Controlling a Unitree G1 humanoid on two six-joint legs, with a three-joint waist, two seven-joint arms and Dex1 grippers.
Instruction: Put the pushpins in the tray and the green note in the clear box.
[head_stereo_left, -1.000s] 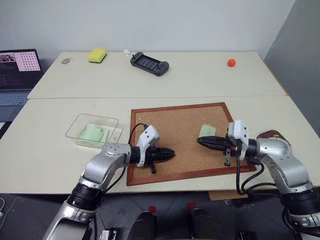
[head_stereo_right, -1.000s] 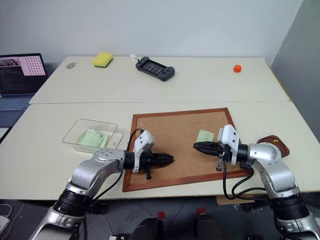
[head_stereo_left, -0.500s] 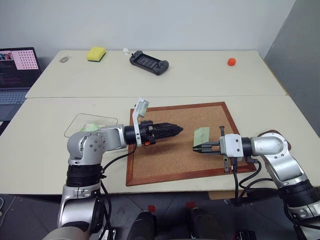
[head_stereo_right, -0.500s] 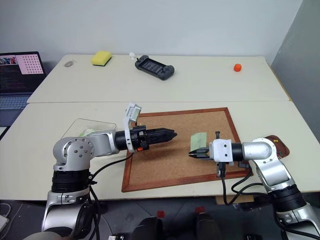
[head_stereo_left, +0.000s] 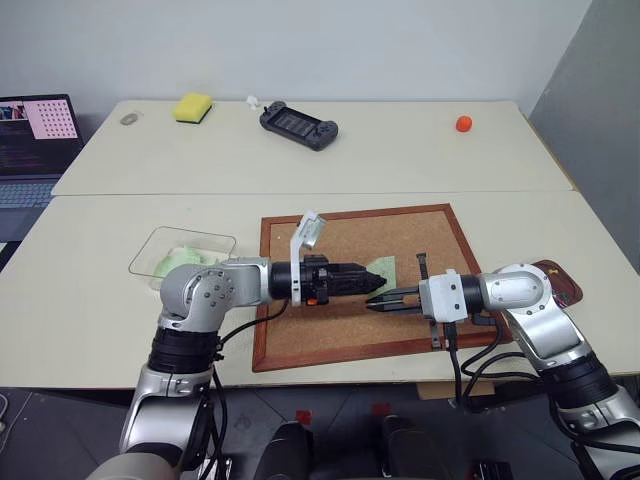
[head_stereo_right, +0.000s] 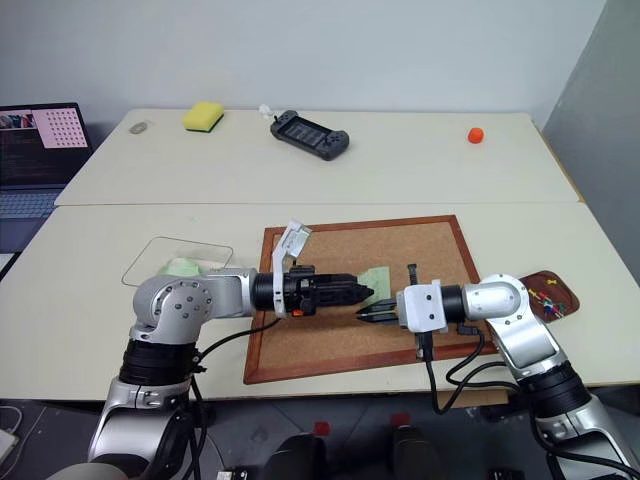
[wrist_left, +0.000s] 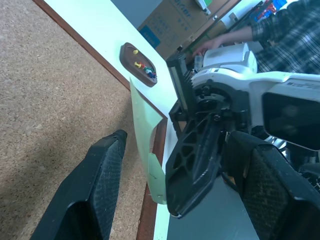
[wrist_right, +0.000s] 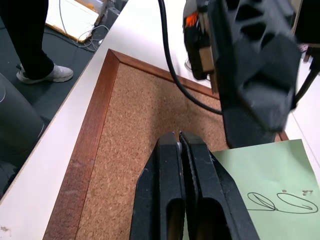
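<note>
Now the two grippers meet over the cork board (head_stereo_left: 420, 232) to pass the green note (head_stereo_left: 381, 270).

The right gripper (head_stereo_left: 372, 301) has its fingers pressed shut on an edge of the note, held up above the board. The left gripper (head_stereo_left: 375, 283) has its fingers apart, with the paper between them. I think the left should close gently on the paper first; then the right can let go. The clear box (head_stereo_left: 150, 250) waits on the left, and the tray (head_stereo_right: 568, 285) with pins sits far right.
</note>
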